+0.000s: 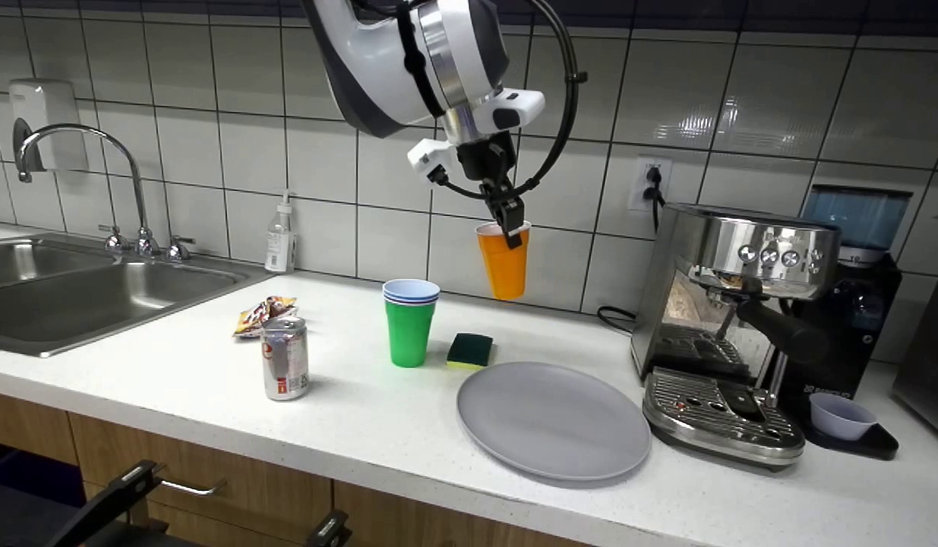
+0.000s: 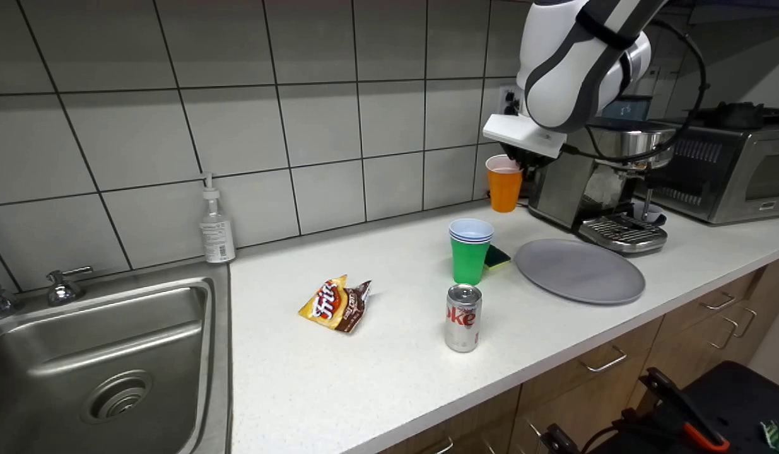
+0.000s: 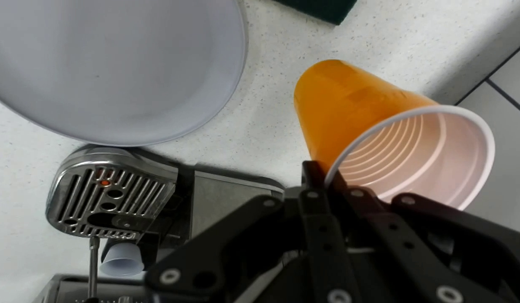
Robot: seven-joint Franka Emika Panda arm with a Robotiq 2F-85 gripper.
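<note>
My gripper is shut on the rim of an orange cup, one finger inside and one outside its wall. The cup hangs above the counter near the tiled wall, slightly tilted, and looks empty in the wrist view. It also shows in an exterior view. A stack of green cups with pale blue insides stands on the counter. A dark green and yellow sponge lies next to it. A grey plate lies in front; it also shows in the wrist view.
A silver coffee machine stands beside the plate. A silver Coke can and a Fritos bag are nearer the sink. A soap bottle stands at the sink's corner. A toaster oven stands beyond the coffee machine.
</note>
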